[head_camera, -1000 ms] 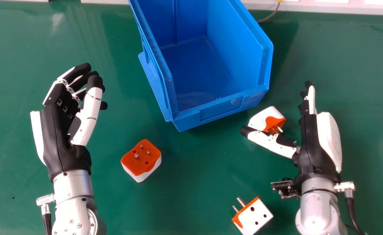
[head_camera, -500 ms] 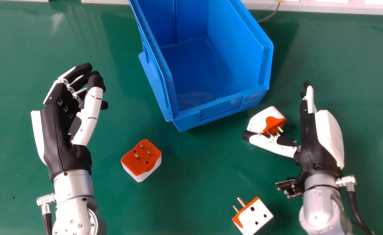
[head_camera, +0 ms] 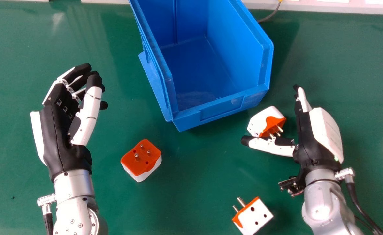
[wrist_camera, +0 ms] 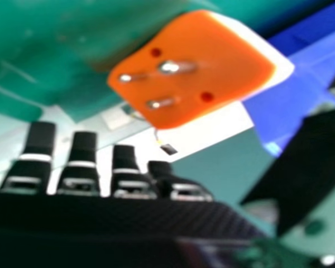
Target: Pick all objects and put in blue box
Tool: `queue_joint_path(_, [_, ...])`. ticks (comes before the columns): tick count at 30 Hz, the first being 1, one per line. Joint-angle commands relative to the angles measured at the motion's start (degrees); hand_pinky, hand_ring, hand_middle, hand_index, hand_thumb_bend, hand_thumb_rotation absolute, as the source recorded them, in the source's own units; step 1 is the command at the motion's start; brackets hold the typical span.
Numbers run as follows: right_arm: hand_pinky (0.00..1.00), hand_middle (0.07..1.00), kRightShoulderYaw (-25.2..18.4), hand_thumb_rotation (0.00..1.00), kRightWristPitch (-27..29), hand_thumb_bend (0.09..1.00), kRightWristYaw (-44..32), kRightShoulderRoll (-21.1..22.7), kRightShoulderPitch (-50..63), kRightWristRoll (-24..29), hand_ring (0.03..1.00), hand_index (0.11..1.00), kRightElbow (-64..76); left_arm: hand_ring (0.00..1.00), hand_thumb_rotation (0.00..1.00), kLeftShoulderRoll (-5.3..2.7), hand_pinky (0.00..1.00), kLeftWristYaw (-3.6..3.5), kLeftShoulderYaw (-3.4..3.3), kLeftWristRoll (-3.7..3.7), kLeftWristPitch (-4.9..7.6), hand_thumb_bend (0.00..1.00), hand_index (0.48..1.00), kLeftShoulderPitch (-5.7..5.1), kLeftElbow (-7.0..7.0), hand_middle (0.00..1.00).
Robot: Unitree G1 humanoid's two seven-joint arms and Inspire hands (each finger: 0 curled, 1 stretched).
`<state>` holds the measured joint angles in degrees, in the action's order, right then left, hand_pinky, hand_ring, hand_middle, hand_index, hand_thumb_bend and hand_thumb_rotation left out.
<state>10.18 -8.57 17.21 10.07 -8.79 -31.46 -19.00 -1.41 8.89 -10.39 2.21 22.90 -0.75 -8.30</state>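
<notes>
Just outside the box (head_camera: 219, 109), 1 plug (head_camera: 265, 120) lies beside the right hand (head_camera: 305, 140), fingers straight. A 2nd plug (head_camera: 142, 160) and a 3rd plug (head_camera: 254, 216) lie farther off; the left hand (head_camera: 56, 137) is relaxed.

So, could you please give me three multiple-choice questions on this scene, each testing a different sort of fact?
1. Where does the blue box stand on the green table?
A) Near left corner
B) Near right corner
C) Far side, around the middle

2. How many orange-and-white adapters lie on the table?
A) Two
B) Three
C) Five

3. What state is the right hand in?
A) Open
B) Closed in a fist
C) Gripping an adapter

Answers:
1. C: the head view shows it by the far edge, between the hands.
2. B: one lies left of centre, another by the right thumb, another at the view's bottom.
3. A: its fingers are straight, holding nothing.
</notes>
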Motion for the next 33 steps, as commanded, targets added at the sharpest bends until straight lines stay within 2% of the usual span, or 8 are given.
queue_joint_path(1, [0.81,0.932,0.43,0.43,0.04,0.940,0.59,0.77,-1.41,-0.72,0.891,0.950,-0.56,0.62,0.47,-0.30,0.48,0.31,0.23,-0.37,-0.14,0.61,0.673,-0.22,1.83,0.69])
queue_joint_path(5, [0.81,0.928,0.78,0.43,0.01,0.943,0.83,0.84,-2.24,-1.01,0.888,0.945,-1.74,0.62,0.46,-0.01,0.48,0.20,0.23,-0.86,0.15,0.60,0.672,-0.46,1.94,0.69])
queue_joint_path(8, [0.80,0.921,1.21,0.44,-0.01,0.948,1.06,1.12,-2.83,-1.24,0.880,0.937,-2.68,0.62,0.46,-0.02,0.48,-0.14,0.09,-0.24,-0.07,0.60,0.673,-0.49,1.99,0.69])
queue_joint_path(11, [0.80,0.919,1.39,0.44,-0.19,0.949,1.54,1.04,-3.53,-1.33,0.878,0.934,-3.76,0.62,0.46,0.12,0.48,0.27,0.12,-1.08,0.10,0.60,0.673,-0.56,1.97,0.69])
queue_joint_path(18, [0.80,0.913,1.65,0.47,-0.95,0.946,1.39,1.16,-5.40,-1.04,0.872,0.928,-6.17,0.62,0.47,0.05,0.48,-0.04,0.13,-0.55,-0.60,0.61,0.671,-0.76,2.58,0.69])
queue_joint_path(20, [0.80,0.913,1.63,0.47,-0.87,0.946,1.72,1.15,-5.97,-0.95,0.872,0.928,-7.12,0.62,0.47,0.06,0.48,-0.02,0.13,-0.61,-0.57,0.61,0.671,-0.77,2.56,0.69])
queue_joint_path(22, [0.79,0.912,1.63,0.47,-0.66,0.945,2.09,1.16,-6.50,-0.88,0.871,0.925,-8.09,0.62,0.47,0.08,0.48,-0.27,0.10,-0.30,-0.43,0.61,0.672,-0.71,2.40,0.69])
queue_joint_path(33, [0.78,0.911,2.46,0.49,-0.88,0.946,2.31,1.64,-9.10,-0.90,0.866,0.922,-11.85,0.62,0.46,0.02,0.48,-0.17,0.32,-0.67,-0.18,0.61,0.674,-0.66,2.31,0.69])
